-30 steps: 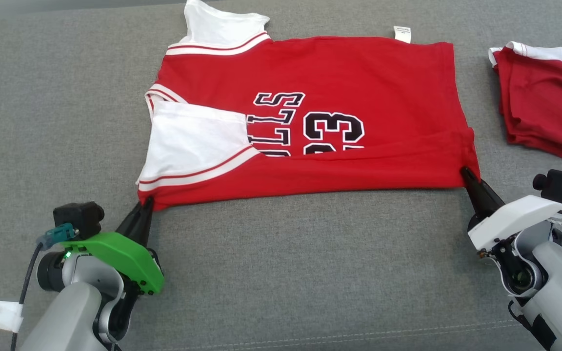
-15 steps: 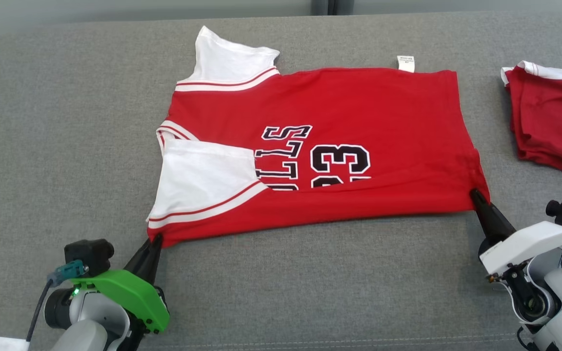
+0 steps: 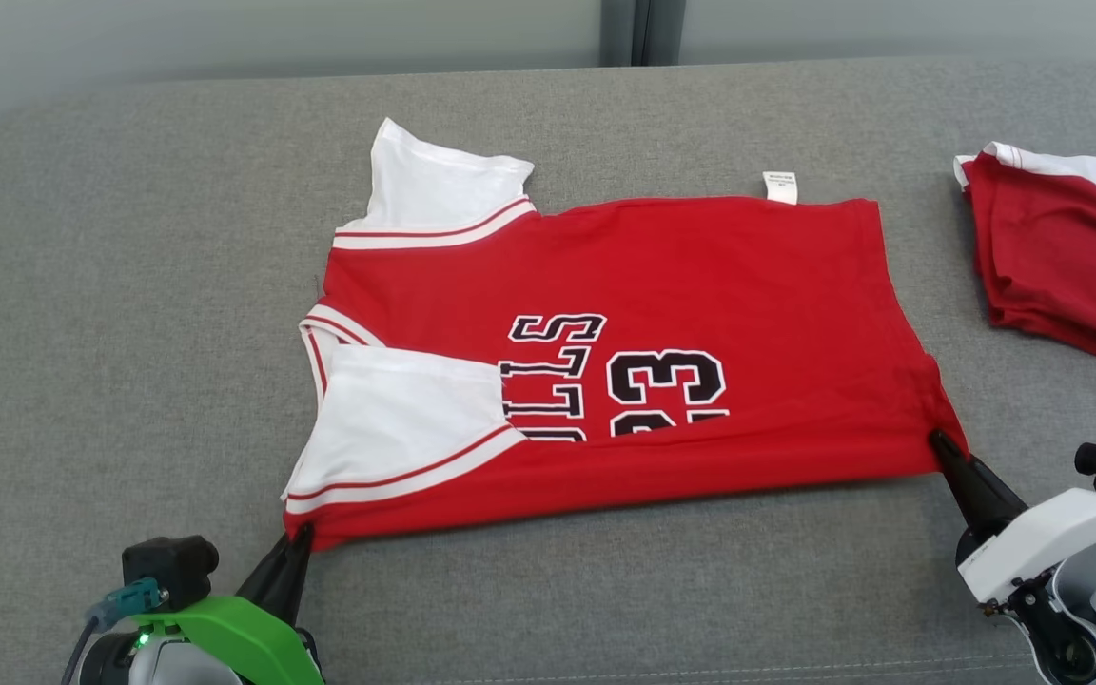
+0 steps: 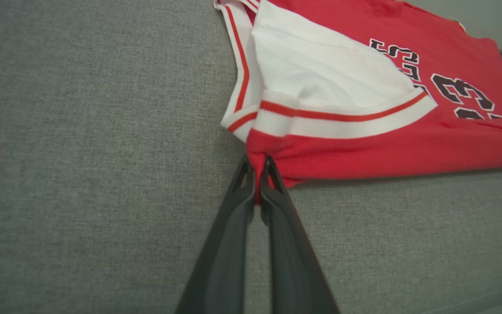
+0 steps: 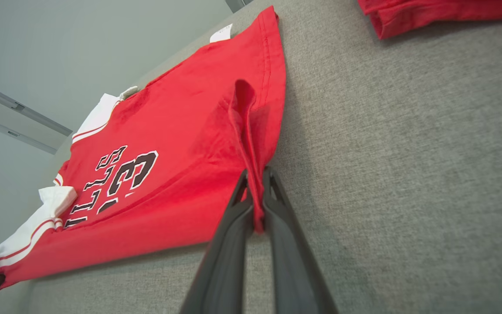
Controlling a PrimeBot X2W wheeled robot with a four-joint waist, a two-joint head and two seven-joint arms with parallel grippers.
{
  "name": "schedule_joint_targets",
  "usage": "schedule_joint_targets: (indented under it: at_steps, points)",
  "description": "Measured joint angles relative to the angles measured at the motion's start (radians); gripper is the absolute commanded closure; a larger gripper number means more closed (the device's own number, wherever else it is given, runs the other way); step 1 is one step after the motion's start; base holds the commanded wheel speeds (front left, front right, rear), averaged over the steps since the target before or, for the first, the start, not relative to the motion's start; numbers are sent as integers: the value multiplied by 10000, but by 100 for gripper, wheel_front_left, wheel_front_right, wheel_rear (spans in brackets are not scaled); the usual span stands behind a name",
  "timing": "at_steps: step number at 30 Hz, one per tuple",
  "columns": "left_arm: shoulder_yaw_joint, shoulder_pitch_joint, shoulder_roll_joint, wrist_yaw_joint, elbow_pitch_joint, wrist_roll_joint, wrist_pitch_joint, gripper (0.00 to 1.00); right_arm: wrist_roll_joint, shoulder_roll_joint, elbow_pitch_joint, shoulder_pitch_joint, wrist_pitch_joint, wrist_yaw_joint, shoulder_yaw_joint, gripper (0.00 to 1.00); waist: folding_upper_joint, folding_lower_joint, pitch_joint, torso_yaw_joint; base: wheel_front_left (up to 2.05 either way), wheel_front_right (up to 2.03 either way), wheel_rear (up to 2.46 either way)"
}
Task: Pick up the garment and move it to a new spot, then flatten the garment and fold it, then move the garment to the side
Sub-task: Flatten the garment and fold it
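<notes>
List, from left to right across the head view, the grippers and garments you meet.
In order: left gripper → red jersey, pinched at both near corners → right gripper → folded red garment.

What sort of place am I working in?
Likely an indoor lab or test room: a grey fabric-covered surface, plain pale wall panels behind it, and a folded red shirt set aside.

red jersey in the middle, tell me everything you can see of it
The red jersey is soft cloth with white, red-striped sleeves, black lettering, a 23 and a small white label at its far edge. It lies flat on the grey fabric surface, near edge folded over the print. The left gripper and right gripper pinch its near corners.
</notes>
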Motion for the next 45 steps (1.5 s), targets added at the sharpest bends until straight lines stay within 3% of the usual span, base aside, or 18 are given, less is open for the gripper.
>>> schedule_joint_targets:
  at_steps: [12, 25, 26, 27, 28, 29, 30, 45]
  points:
    - [184, 762, 174, 102, -871, 13, 0, 100, -261, -731, -1383, 1041, 148, -857, 59, 100, 1, 0, -96, 12, 0, 0, 0]
    - [299, 1153, 221, 268, -1463, 31, 178, 100, -240, -1032, -2558, 1610, 309, -1450, -71, 100, 0, 0, 122, 4, 0, 0, 0]
    - [313, 1153, 222, 268, -1523, 38, 194, 100, -240, -1074, -2627, 1621, 309, -1507, -100, 95, 0, 0, 139, 7, 0, 0, 0]
    - [322, 1153, 224, 270, -1544, 54, 207, 89, -238, -1114, -2696, 1654, 311, -1561, -128, 72, 0, 0, 156, 10, 0, 0, 0]
    - [341, 1156, 224, 276, -1559, 90, 217, 57, -236, -1149, -2773, 1708, 309, -1572, -165, 33, 0, 0, 172, 12, 0, 0, 0]
    - [374, 1159, 224, 278, -1572, 105, 265, 18, -236, -1179, -2840, 1766, 309, -1582, -199, 0, 0, 0, 186, 12, 0, 0, 0]
    - [410, 1166, 228, 278, -1580, 105, 293, 0, -230, -1202, -2880, 1799, 311, -1655, -222, 0, 0, 0, 198, 12, 0, 0, 0]
    - [997, 1344, 341, 309, -1998, 245, 541, 0, -230, -1536, -3820, 1990, 305, -1965, -740, 0, 0, 0, 182, -40, 0, 0, 0]
